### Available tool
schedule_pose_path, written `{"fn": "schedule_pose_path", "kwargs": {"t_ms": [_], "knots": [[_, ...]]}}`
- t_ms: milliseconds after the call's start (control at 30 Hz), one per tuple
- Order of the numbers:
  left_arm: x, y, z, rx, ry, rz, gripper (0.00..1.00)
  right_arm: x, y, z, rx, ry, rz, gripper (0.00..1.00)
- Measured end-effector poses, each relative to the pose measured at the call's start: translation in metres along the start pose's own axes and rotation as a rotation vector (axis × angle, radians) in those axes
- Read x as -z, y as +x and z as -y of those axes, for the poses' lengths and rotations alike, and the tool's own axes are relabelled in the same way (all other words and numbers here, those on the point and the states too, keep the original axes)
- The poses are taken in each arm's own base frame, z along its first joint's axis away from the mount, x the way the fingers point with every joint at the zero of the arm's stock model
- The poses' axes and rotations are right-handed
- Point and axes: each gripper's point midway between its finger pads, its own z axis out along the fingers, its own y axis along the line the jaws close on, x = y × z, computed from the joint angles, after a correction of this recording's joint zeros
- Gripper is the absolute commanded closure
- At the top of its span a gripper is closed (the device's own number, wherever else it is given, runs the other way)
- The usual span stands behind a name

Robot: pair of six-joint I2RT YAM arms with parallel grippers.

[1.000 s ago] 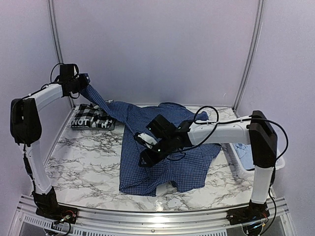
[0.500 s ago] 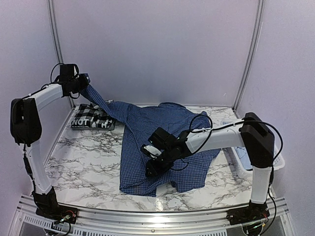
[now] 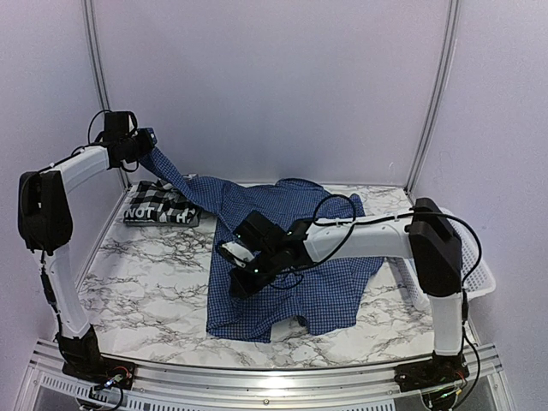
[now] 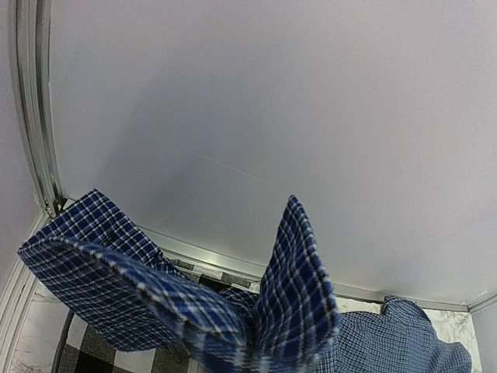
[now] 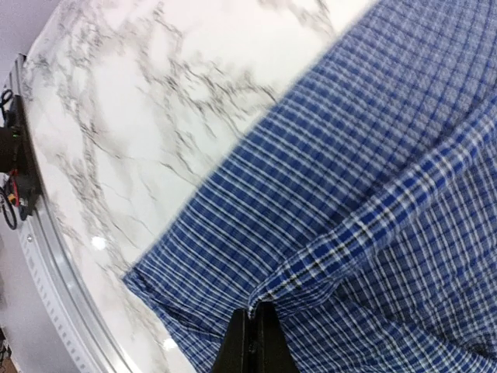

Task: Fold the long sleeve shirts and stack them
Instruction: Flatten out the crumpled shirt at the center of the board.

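The right gripper (image 5: 250, 320) pinched a seam of the dark blue shirt (image 5: 365, 179), visible only from its wrist. The left gripper (image 3: 144, 142) clasped the sleeve raised above it.

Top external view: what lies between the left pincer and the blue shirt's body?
Its own sleeve, stretched from the left pincer down to the dark blue shirt.

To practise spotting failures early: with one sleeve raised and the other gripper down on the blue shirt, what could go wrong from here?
1. The left gripper holds a sleeve of the dark blue shirt high over the folded plaid shirt. A slip could drop the sleeve there and disturb that fold.
2. The right gripper seems pinched on only a narrow seam ridge. Pulling may lose it or bunch the cloth.
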Motion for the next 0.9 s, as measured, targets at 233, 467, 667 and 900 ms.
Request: {"fn": "schedule_pose_path", "kwargs": {"t_ms": [233, 467, 667, 900], "knots": [[0.000, 0.000, 0.000, -0.003, -0.001, 0.000, 0.95, 0.008, -0.076, -0.083, 0.145, -0.183, 0.135, 1.00], [0.002, -0.005, 0.002, -0.013, -0.002, 0.001, 0.86, -0.013, -0.109, -0.134, 0.219, -0.353, 0.179, 0.69], [0.002, -0.004, 0.000, -0.020, -0.015, -0.003, 0.48, -0.035, -0.094, -0.120, 0.206, -0.334, 0.119, 0.38], [0.003, -0.001, 0.000, -0.034, -0.017, -0.016, 0.12, 0.003, -0.071, -0.076, 0.149, -0.233, 0.112, 0.30]]}}
